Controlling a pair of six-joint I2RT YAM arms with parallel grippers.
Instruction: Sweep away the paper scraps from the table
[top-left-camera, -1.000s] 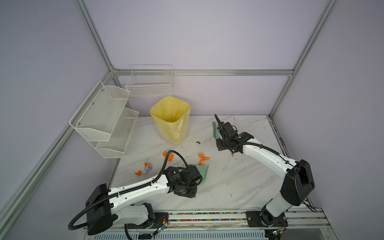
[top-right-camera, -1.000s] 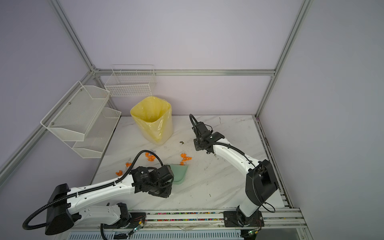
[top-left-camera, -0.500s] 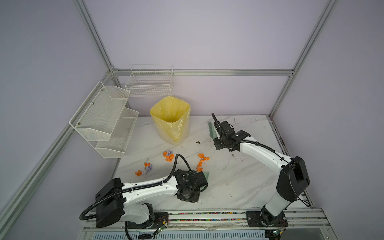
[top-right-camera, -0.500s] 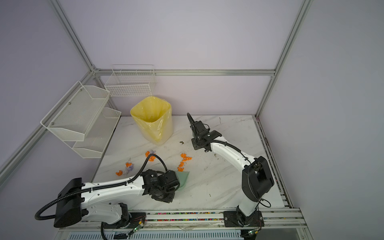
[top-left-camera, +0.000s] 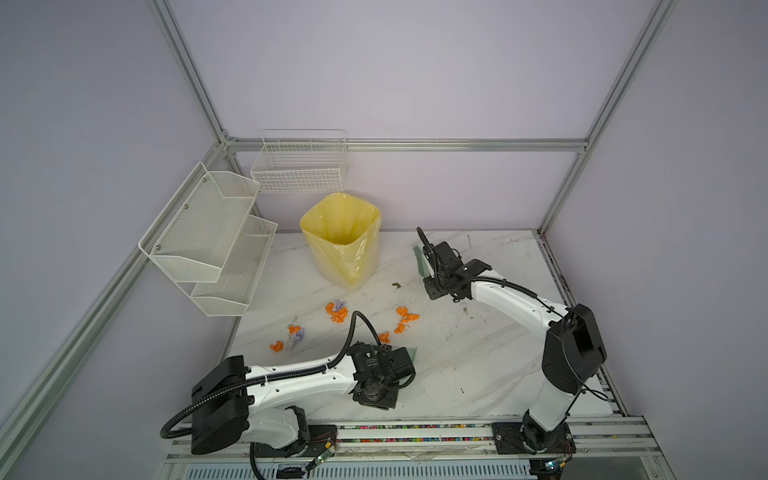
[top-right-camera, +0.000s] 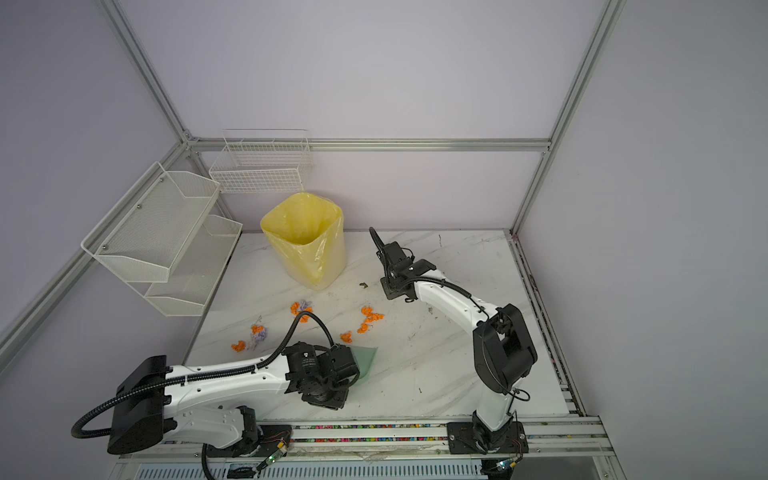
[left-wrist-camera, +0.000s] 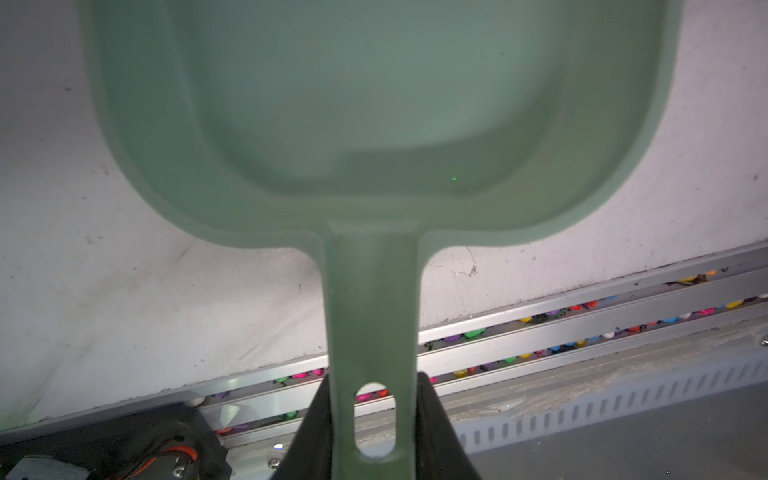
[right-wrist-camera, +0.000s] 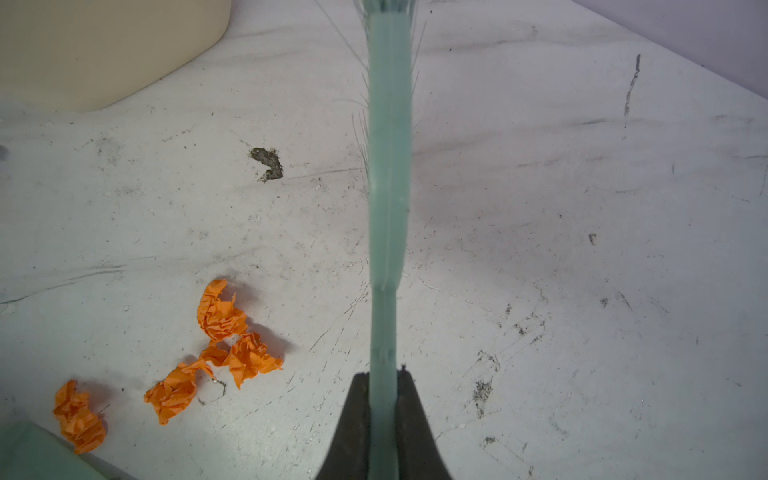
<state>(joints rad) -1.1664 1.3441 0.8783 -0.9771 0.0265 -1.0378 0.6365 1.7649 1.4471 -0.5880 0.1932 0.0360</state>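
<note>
Left hand (left-wrist-camera: 374, 376) is pinching the handle of a green dustpan (left-wrist-camera: 374, 104), fingers pressed on both sides nr the hang hole. Pan is low over the surface (top-left-camera: 478, 353), well in front of the yellow-lined bin (top-left-camera: 345, 249); can't tell if it touches. Right hand (right-wrist-camera: 383, 374) is clamped tight on a pale green brush (right-wrist-camera: 388, 166), held edge-on just right of the bin, above the surface.

Paper scraps (top-left-camera: 336, 311) all lie on the surface in front of the bin:
- orange + lilac cluster nearest the bin
- another orange/lilac lot further out, front-left
- string of orange wads front-right, w/ one wad just beside the pan's lip

Dark speck (right-wrist-camera: 268, 162) lies btwn bin & brush.
</note>
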